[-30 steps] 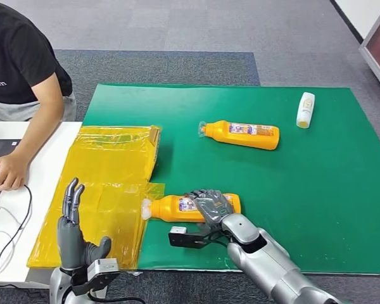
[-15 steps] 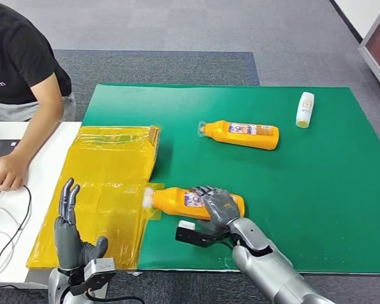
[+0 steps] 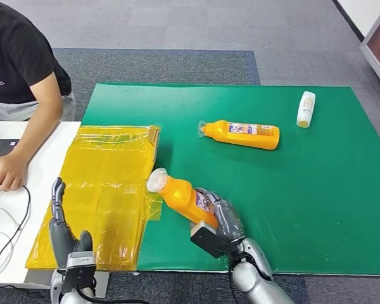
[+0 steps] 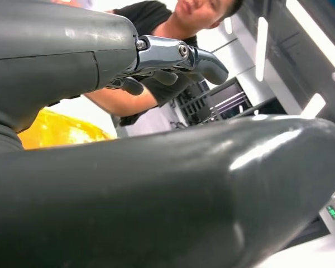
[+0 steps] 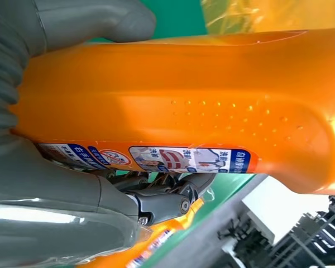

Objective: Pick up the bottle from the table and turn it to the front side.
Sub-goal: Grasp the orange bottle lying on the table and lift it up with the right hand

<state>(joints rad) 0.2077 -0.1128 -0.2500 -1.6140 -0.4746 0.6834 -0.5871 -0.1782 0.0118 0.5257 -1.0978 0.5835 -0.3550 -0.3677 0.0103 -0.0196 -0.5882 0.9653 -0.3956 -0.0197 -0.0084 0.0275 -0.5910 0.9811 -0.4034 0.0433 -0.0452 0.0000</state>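
1. The right hand [image 3: 221, 218] grips the bottle [image 3: 185, 197] around its lower body, fingers [image 3: 228, 215] wrapped over the label. The capped end sticks out past the fingers, tilted up over the green mat [image 3: 322, 190] edge.
2. The bottle's base is hidden under the hand, so can't make it out.
3. Right wrist view: thumb [image 5: 94, 19] on one side of the orange body, fingers on the other, label text partly readable.
4. The left hand [image 3: 64, 231] is empty, fingers straight and spread, by the yellow bag [image 3: 107, 171].
5. A second bottle [image 3: 240, 135] lies well beyond the fingers.
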